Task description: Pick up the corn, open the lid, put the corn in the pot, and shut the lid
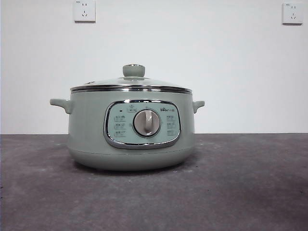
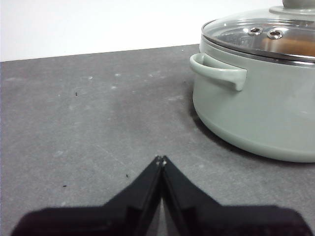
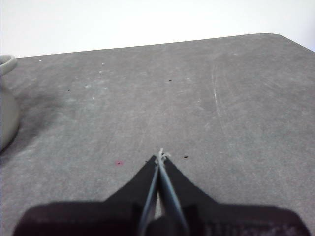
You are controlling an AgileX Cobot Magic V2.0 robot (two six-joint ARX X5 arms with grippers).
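The left end effector (image 2: 160,160) sits at the bottom centre of the left wrist view, its two black jaws pressed together and holding nothing, low over the grey surface (image 2: 88,128). The right end effector (image 3: 160,157) is the same in the right wrist view: jaws pressed together, empty, over bare grey. Both seem to wait apart from the pot, one on each side of it, so that either can reach in.

Farther, at the centre of the front view, stands the pot (image 1: 86,130), upright on the surface. Its control panel faces this camera, with the silver dial (image 1: 146,123) in the middle. A small brand mark stands at the upper right of the panel, and small labels stand around the dial, but all are too small to read. The lid (image 1: 131,83) rests closed on the rim, its knob on top.

The corn is not clearly visible anywhere. Through the glass, at the upper right of the left wrist view, there is an orange-brown tint; I cannot tell if this is the corn.

Behind, on the white wall, are two sockets (image 1: 84,10).
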